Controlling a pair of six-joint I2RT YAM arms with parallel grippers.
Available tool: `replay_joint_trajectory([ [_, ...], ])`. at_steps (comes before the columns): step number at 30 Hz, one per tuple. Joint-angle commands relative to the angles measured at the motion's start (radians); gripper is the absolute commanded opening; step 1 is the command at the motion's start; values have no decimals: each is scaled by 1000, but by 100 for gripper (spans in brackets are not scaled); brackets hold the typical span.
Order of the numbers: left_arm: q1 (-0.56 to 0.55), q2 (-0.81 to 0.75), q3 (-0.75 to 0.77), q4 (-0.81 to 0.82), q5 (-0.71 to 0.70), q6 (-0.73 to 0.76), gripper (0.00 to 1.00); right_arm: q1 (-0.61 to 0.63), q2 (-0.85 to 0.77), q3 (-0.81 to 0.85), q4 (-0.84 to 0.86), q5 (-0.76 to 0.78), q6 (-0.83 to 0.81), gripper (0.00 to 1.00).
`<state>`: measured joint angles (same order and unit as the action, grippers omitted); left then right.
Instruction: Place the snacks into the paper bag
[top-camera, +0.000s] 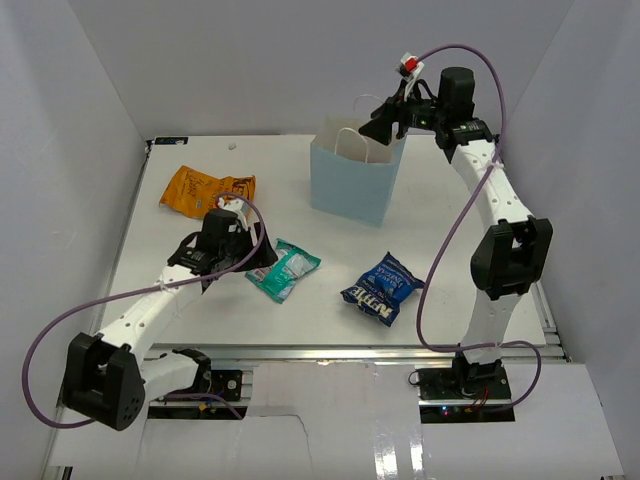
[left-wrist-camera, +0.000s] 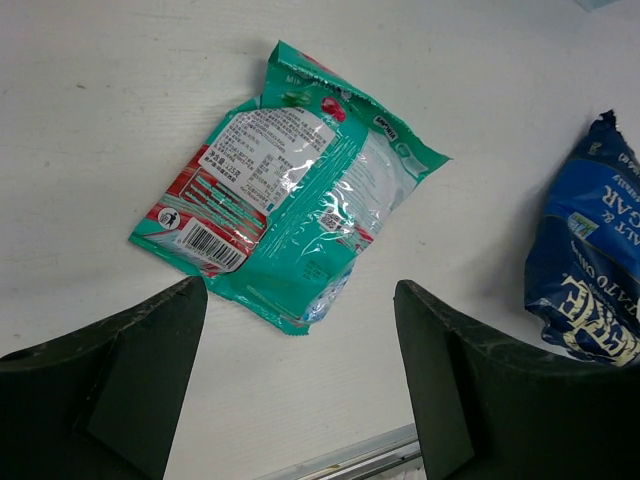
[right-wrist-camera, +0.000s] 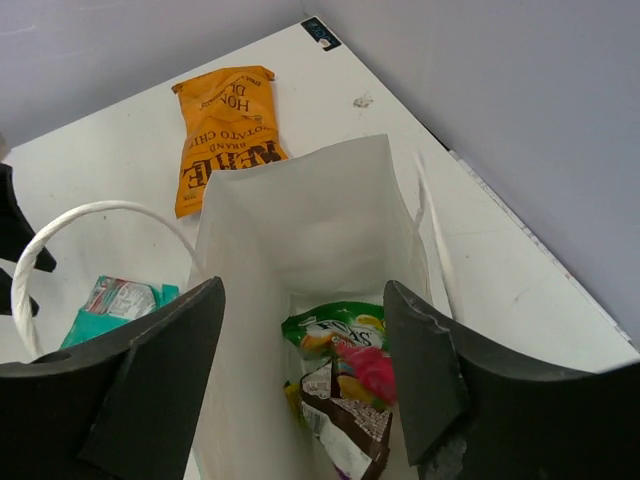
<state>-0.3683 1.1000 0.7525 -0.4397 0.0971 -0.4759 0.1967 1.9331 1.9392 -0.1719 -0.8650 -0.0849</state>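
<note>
Your left pincer (left-wrist-camera: 297, 292), spread over the flat teal-white pouch (left-wrist-camera: 290, 185), may skid off its slick film, while your right pincer (right-wrist-camera: 300, 290) hovers spread above the paper bag (right-wrist-camera: 300, 200).

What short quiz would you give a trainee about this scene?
1. True or false: the orange bag lies inside the paper bag.
2. Which snack lies under the left claw? A) teal pouch B) blue bag C) brown bar
3. How many snacks lie outside the paper bag?

Key: 1. False, it lies on the table. 2. A. 3. Three.
</note>
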Motion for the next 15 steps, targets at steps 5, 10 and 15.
replay_joint_trajectory([
  [5,0,182,134,-26,53,154,83,-103,-170,-80,-84,-87,-68,77],
  [10,-53,351,241,-47,75,224,82,-149,-288,-258,-273,-135,-278,79],
  [15,-115,487,367,-92,14,272,82,-160,-457,-532,-321,-103,-398,80],
])
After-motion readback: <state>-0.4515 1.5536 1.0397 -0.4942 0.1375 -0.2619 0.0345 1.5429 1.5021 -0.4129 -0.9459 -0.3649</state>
